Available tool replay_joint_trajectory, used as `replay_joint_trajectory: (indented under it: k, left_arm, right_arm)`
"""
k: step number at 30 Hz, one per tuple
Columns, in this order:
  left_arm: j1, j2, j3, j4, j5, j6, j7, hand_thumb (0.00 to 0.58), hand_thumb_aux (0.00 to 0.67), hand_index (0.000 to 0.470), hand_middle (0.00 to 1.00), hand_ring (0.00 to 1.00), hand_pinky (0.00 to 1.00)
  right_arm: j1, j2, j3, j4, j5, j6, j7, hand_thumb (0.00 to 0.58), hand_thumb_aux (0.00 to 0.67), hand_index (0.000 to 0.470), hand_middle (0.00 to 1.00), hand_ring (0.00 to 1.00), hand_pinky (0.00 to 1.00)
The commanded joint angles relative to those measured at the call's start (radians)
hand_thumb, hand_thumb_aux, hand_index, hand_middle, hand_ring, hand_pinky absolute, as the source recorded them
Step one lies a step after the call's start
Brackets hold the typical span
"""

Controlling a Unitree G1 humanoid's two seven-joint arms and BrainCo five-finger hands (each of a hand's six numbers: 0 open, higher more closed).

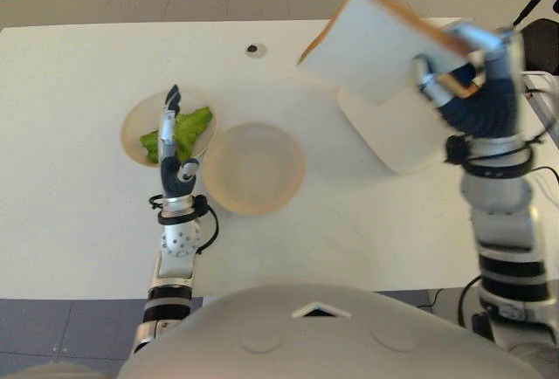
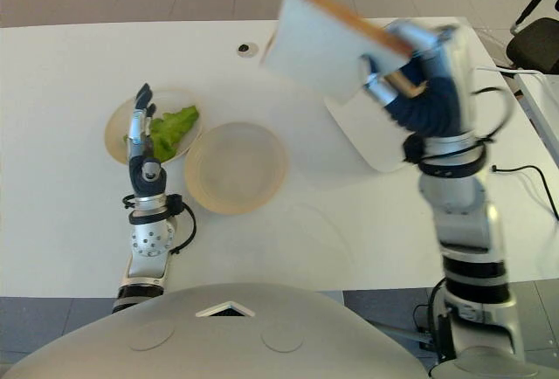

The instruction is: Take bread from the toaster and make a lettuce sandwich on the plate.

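Right hand (image 1: 458, 69): clamped on one edge of the bread slice (image 1: 367, 43), tilted above the toaster (image 1: 393, 139);
Left hand (image 1: 172, 148): fingers straight, holding nothing, over the lettuce (image 1: 196, 124);
Risk: the edge-only grip may slip; the slice could miss the empty plate (image 1: 253, 169)

Left hand (image 1: 175, 150): left of centre, edge-on, fingers straight, pointing toward the top of the frame, holding nothing.
Left arm: near-vertical from the lower left edge up to the wrist.
Right hand (image 1: 467, 65): upper right, held high, fingers clamped on a bread slice (image 1: 371, 43).
Right arm: upright from the lower right corner.
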Motion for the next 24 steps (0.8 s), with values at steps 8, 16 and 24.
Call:
replay_joint_trajectory:
  k: [8,16,24]
  left_arm:
    - [-0.01,0.183,0.047,0.025,0.34,0.345,0.185,0.0,0.0,0.0,0.0,0.0,0.0]
    - [-0.098,0.295,-0.038,0.129,0.383,0.548,0.123,0.0,0.0,0.0,0.0,0.0,0.0]
    - [-0.222,0.4,-0.145,0.314,0.392,0.681,0.041,0.0,0.0,0.0,0.0,0.0,0.0]
  right_arm:
    - [0.022,0.198,0.321,0.447,-0.105,0.001,0.093,0.58,0.67,0.47,1.0,1.0,1.0]
    - [0.047,0.074,0.288,0.406,-0.196,0.018,0.192,0.58,0.67,0.47,1.0,1.0,1.0]
    - [0.039,0.07,0.254,0.277,-0.378,0.119,0.155,0.0,0.0,0.0,0.0,0.0,0.0]
